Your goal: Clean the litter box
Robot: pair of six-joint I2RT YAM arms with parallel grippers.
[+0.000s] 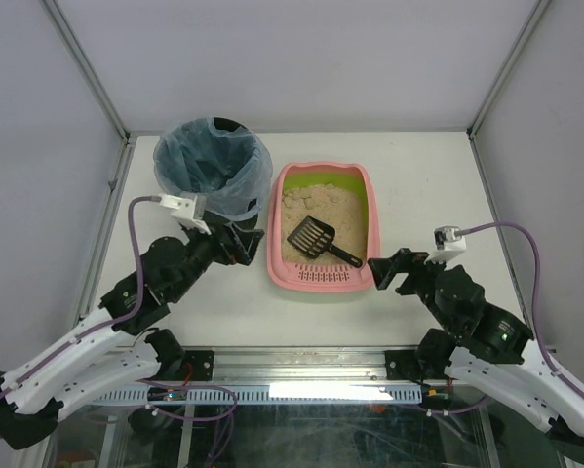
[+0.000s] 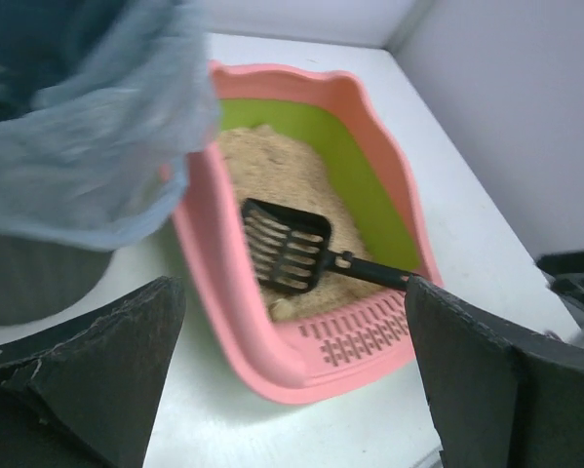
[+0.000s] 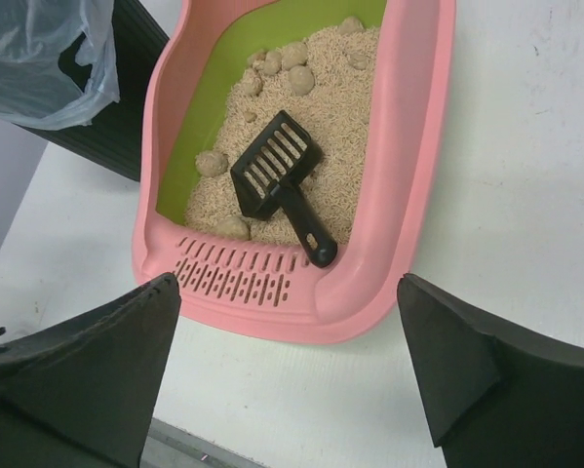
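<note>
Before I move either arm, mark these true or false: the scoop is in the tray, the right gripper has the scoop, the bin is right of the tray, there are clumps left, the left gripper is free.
1. The scoop lies on the litter inside the litter box. True.
2. The right gripper holds the scoop. False: it is open and empty, beside the box's near right corner.
3. The bin stands to the right of the litter box. False: in the top view it stands to the left, at the far corner.
4. Clumps sit in the litter. True.
5. The left gripper is open and empty. True.
</note>
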